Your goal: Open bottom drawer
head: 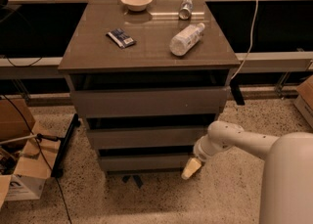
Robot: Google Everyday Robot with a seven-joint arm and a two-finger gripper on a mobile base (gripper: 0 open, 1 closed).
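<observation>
The bottom drawer (144, 162) is the lowest, slimmest grey-brown front of the three-drawer cabinet, plain and without a handle, with a dark gap above it. My gripper (191, 168) hangs from the white arm (234, 140) at the drawer's right end, just above the floor and touching or very near the front's right edge. Its yellowish tip points down and to the left.
The cabinet top (146, 56) holds a white bowl (136, 1), a dark packet (121, 37), a lying plastic bottle (186, 38) and a can (185, 8). Cardboard boxes (19, 179) and cables lie on the floor at left. A box edge (305, 98) stands at right.
</observation>
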